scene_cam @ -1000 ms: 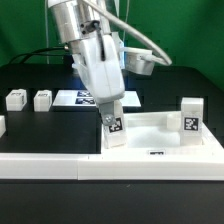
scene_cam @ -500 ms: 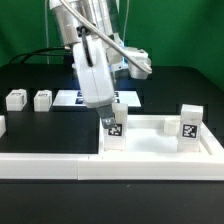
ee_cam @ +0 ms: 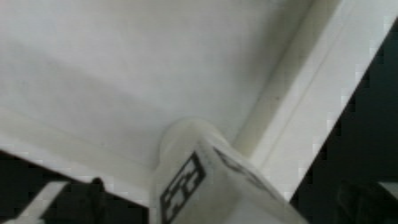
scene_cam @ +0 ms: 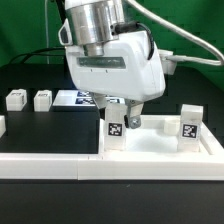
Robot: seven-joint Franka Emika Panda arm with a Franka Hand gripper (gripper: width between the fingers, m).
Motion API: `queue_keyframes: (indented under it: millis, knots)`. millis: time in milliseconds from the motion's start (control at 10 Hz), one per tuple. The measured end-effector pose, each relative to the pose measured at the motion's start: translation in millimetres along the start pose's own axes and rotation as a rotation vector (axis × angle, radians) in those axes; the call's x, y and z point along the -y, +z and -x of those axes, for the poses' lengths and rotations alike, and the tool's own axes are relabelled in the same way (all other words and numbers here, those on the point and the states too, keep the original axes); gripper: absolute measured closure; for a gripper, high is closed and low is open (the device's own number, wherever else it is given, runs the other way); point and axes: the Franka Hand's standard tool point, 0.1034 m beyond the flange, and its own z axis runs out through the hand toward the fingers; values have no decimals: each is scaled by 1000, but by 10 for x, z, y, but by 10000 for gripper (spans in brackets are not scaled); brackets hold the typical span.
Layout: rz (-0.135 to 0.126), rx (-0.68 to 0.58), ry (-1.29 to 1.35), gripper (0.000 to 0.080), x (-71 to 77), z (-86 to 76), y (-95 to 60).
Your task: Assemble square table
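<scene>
Exterior view: the top [scene_cam: 150, 148] lies in the lower right of the frame on the black worktop [scene_cam: 40, 125], against the rail [scene_cam: 50, 165] that runs along the lower edge. A leg [scene_cam: 115, 131] stands upright at the top's left corner and a second leg [scene_cam: 189, 122] at its right side. Two spare legs [scene_cam: 15, 98] [scene_cam: 42, 98] sit at middle left, with the marker board [scene_cam: 72, 97] just beside them. The tool [scene_cam: 121, 114] hangs right over the leg. Its jaws look spread, and one finger [scene_cam: 133, 119] is close beside the leg's upper end, apparently gripping nothing.

Wrist view: the leg [ee_cam: 199, 180] rises from the top's floor [ee_cam: 125, 80] near its rim. A dark gap seems to separate it from the finger [ee_cam: 54, 203].

Risk, as I judge it: the fingers sit very near the leg, so a slanted lift could catch it. If the leg is not seated tight, it could tilt or topple. The arm hides little of that corner.
</scene>
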Motion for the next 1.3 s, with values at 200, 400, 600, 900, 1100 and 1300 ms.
queue_keyframes:
  millis: [200,400,600,900,1100,1300]
  knots:
    - [6,-3,-149,150,-10,-12,1]
    - [28,-6,-480,150,-45,-45,24]
    - [27,-7,-438,150,-45,-44,24]
    - [26,-8,-317,412,-47,-44,26]
    - [25,-11,-161,512,-47,-46,26]
    - [24,-12,17,512,-35,-48,31]
